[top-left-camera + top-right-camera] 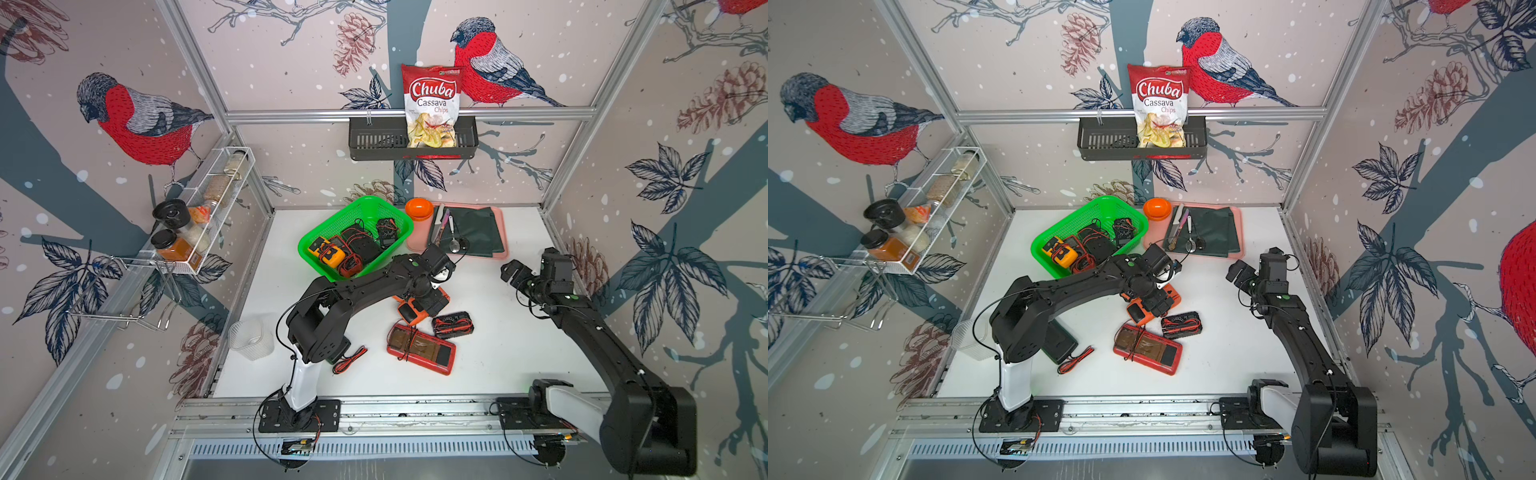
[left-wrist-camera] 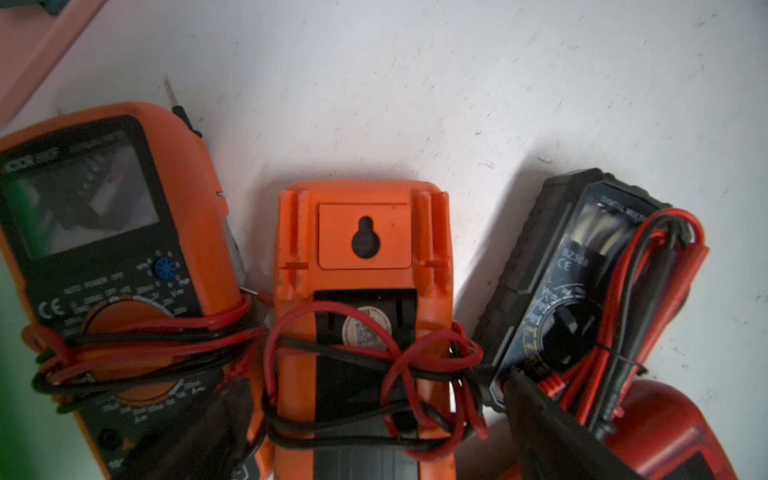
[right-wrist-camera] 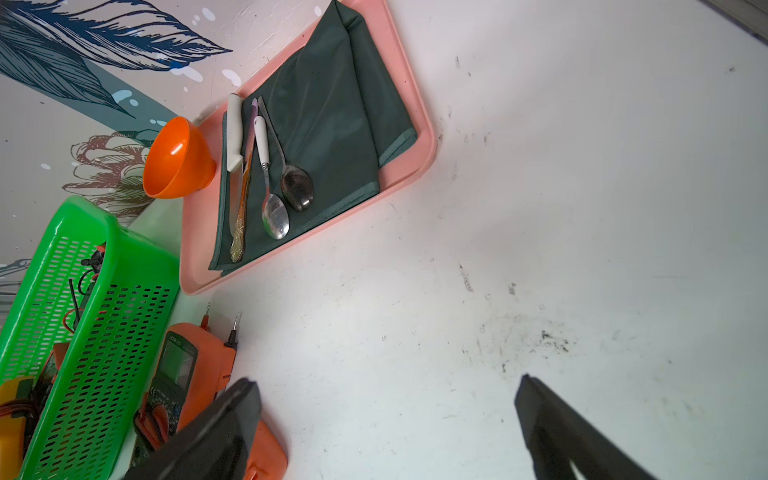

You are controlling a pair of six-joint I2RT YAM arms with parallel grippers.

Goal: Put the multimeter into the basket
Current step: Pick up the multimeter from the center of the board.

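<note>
My left gripper [image 2: 374, 399] [image 1: 424, 299] [image 1: 1152, 299] hangs open low over the table's middle. Its fingers [image 2: 216, 419] stand on either side of a face-down orange multimeter [image 2: 361, 257] wrapped in red and black leads, without closing on it. Orange casing [image 1: 409, 313] [image 1: 1138, 312] shows beneath it from above. A face-up orange multimeter [image 2: 112, 249] [image 3: 187, 370] lies beside it, towards the green basket [image 1: 332, 226] [image 1: 1065, 224] [image 3: 104, 324], which holds several multimeters. My right gripper [image 3: 386, 399] [image 1: 513, 272] [image 1: 1237, 270] is open over bare table.
A black multimeter [image 1: 452, 325] [image 2: 582, 291] and a red one [image 1: 419, 349] lie in front of the left gripper. Loose leads [image 1: 349, 359] and a clear tub [image 1: 251, 338] sit near the left arm. A pink tray [image 1: 500, 245] with cutlery and an orange bowl [image 1: 419, 208] stand behind.
</note>
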